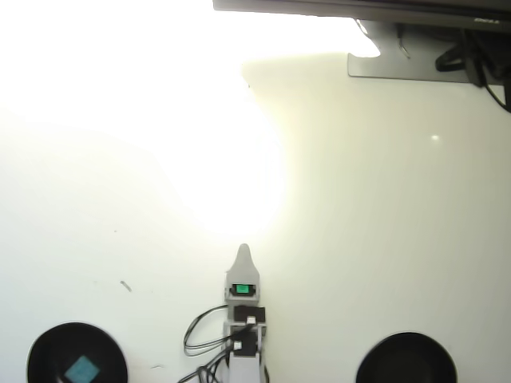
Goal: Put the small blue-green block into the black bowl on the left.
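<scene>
Block (pixel 81 370) inside left of two bowls (pixel 40 351).

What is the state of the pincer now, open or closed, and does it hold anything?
Pincer: cannot be told; only one pointed tip shows from above. It holds nothing visible; the blue-green block lies in the left black bowl.

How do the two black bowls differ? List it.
The round black bowl at lower left holds a small blue-green block; the round black bowl at lower right shows nothing inside. Both are cut off by the bottom edge. Both are dark, round, similar in size, on the white table.
</scene>
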